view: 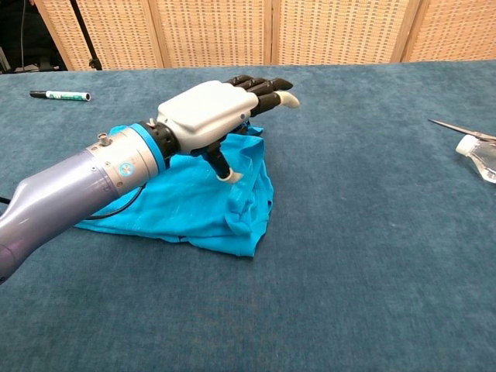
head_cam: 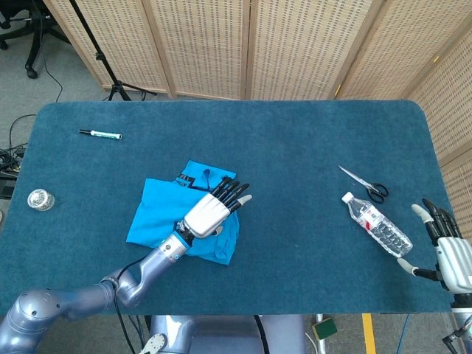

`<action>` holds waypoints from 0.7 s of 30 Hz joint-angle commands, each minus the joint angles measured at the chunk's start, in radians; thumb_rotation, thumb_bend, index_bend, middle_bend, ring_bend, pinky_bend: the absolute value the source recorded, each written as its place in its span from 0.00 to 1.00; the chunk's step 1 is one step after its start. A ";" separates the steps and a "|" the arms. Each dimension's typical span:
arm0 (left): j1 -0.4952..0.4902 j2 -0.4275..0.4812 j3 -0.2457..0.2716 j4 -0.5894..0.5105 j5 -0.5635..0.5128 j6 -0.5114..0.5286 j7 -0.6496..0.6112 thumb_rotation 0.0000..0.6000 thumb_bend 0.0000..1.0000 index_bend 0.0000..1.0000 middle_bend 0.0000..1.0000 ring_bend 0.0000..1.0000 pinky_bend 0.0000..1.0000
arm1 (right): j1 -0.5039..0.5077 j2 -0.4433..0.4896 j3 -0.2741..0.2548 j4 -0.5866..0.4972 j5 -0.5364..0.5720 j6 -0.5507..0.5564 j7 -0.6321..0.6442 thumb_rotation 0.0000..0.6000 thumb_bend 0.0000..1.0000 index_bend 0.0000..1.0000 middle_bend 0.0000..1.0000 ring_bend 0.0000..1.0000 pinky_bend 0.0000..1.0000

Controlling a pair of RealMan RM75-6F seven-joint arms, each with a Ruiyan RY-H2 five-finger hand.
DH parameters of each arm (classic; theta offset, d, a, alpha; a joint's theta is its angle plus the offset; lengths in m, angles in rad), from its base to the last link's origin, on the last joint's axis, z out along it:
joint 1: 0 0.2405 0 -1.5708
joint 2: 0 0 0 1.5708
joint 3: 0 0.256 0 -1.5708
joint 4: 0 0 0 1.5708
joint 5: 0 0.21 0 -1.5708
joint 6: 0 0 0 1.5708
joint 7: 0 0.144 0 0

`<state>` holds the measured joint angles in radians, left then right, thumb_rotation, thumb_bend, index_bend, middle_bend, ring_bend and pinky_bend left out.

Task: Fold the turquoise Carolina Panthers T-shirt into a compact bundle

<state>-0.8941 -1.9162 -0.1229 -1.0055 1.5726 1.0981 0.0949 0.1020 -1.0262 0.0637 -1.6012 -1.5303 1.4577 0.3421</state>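
The turquoise T-shirt (head_cam: 166, 219) lies crumpled and partly folded on the blue desk (head_cam: 295, 147), a little toward 8 o'clock from the desk's middle. The left hand (head_cam: 210, 214) hovers flat above the shirt's 3 o'clock edge, palm down, fingers straight and slightly apart, reaching past the cloth toward 1 o'clock; it holds nothing, though its thumb tip comes close to or touches the fabric. The right hand (head_cam: 446, 247) is at the desk's 4 o'clock corner, fingers spread and empty. A plastic bottle (head_cam: 376, 223) lies on its side near it, with scissors (head_cam: 365, 184) just beyond. A marker (head_cam: 100, 134) lies at 10 o'clock, and a small roll of tape (head_cam: 40, 199) sits at the 9 o'clock edge.
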 commanded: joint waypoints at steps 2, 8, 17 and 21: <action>-0.011 -0.013 -0.001 -0.005 0.010 0.004 -0.015 1.00 0.11 0.00 0.00 0.00 0.00 | 0.000 0.000 0.000 -0.001 -0.002 0.002 -0.003 1.00 0.00 0.00 0.00 0.00 0.00; -0.008 -0.032 -0.006 0.019 0.035 0.069 -0.067 1.00 0.07 0.00 0.00 0.00 0.00 | -0.002 0.001 -0.001 -0.001 -0.003 0.004 -0.002 1.00 0.00 0.00 0.00 0.00 0.00; 0.035 0.063 -0.009 -0.033 0.039 0.147 -0.143 1.00 0.00 0.00 0.00 0.00 0.00 | -0.003 0.001 -0.002 -0.001 -0.005 0.006 -0.004 1.00 0.00 0.00 0.00 0.00 0.00; 0.077 0.154 -0.008 -0.095 0.024 0.175 -0.163 1.00 0.00 0.00 0.00 0.00 0.00 | -0.003 0.000 -0.003 -0.004 -0.008 0.008 -0.011 1.00 0.00 0.00 0.00 0.00 0.00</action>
<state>-0.8458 -1.8106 -0.1306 -1.0616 1.6068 1.2514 -0.0498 0.0988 -1.0263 0.0606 -1.6051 -1.5376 1.4655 0.3312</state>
